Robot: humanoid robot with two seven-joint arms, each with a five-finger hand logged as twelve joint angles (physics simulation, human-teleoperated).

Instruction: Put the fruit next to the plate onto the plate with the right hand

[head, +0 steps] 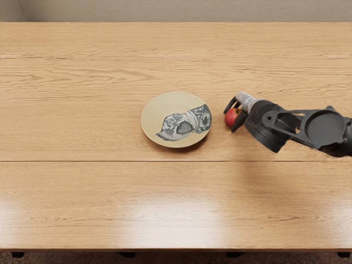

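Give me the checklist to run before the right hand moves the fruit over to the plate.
1. Right hand on the fruit: ok, its fingers are curled around it.
2. Grip firm enough to lift: cannot tell from this view.
3. Fruit off the table: cannot tell.
4. Plate in position: ok, it lies flat on the table just left of the fruit.
5. Fruit on the plate: not ok, it is beside the plate's right rim with a gap between them.
6. Left arm out of the way: ok, it is not in view.
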